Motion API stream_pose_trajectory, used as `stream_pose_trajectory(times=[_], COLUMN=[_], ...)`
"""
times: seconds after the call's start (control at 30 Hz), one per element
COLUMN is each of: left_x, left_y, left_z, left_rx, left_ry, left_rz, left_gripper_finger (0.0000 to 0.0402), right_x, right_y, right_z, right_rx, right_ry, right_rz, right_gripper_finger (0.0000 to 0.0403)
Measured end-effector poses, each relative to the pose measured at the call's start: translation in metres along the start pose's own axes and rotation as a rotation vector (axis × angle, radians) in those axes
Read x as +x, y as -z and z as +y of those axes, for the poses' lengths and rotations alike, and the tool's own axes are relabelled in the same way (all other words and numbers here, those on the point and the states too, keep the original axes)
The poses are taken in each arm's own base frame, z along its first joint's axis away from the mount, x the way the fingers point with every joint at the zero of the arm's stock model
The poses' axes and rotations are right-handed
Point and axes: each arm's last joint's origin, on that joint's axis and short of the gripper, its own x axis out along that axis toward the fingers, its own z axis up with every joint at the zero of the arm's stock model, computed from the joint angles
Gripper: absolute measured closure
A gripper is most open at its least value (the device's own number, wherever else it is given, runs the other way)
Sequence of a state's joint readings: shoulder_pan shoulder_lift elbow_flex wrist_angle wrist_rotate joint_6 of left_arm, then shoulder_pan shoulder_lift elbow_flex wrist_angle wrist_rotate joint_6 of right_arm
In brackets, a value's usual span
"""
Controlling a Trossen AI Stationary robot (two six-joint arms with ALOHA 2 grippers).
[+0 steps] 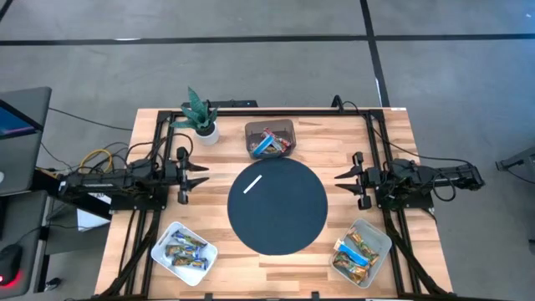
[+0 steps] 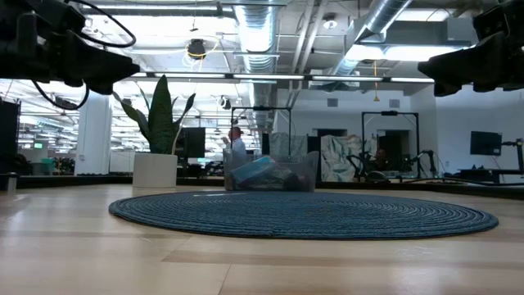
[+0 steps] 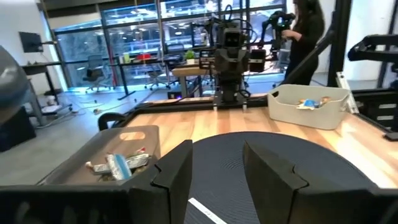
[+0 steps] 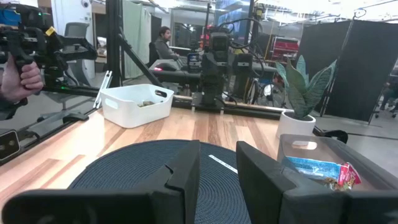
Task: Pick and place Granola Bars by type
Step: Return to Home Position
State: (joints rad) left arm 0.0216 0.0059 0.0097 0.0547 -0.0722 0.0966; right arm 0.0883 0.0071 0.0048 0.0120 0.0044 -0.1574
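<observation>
Several wrapped granola bars lie in three containers. A clear bin (image 1: pixel 270 140) at the far edge holds blue-white and red ones (image 4: pixel 314 167). A white tray (image 1: pixel 184 252) sits near left and a greyish see-through tray (image 1: pixel 361 251) near right, each with bars inside. My left gripper (image 1: pixel 206 175) hovers open left of the round dark mat (image 1: pixel 277 226). My right gripper (image 1: pixel 338 181) hovers open at the mat's right. Both point toward the mat's middle, above the table. A thin white stick (image 1: pixel 253 184) lies on the mat.
A potted plant (image 1: pixel 201 117) stands at the far left, next to the clear bin. A black frame (image 1: pixel 251 111) runs along the table's edges. Bare wood shows between the mat and the trays. A person (image 3: pixel 305 37) stands in the room beyond the table.
</observation>
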Motion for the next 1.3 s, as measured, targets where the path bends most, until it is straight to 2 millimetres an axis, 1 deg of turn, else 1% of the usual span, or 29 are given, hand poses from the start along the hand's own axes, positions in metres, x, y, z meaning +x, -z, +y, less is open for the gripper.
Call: stream_pose_trajectory(times=[0.17, 0.27, 1.13, 1.3], left_x=[0.0, 0.0, 0.0, 0.0], left_y=[0.0008, 0.001, 0.0017, 0.0019], left_z=[-0.0001, -0.0009, -0.0009, -0.0008], left_rx=[0.025, 0.039, 0.046, 0.025], left_ry=[-0.01, 0.019, 0.016, 0.013], left_rz=[0.009, 0.009, 0.014, 0.015], left_gripper_finger=[0.0265, 0.0265, 0.0265, 0.0265], right_x=[0.0, 0.0, 0.0, 0.0], right_y=[0.0, 0.0, 0.0, 0.0], right_z=[0.0, 0.0, 0.0, 0.0], right_rx=[0.0, 0.0, 0.0, 0.0], right_ry=[0.0, 0.0, 0.0, 0.0], right_rz=[0.0, 0.0, 0.0, 0.0], right_gripper_finger=[0.0305, 0.0305, 0.0305, 0.0305])
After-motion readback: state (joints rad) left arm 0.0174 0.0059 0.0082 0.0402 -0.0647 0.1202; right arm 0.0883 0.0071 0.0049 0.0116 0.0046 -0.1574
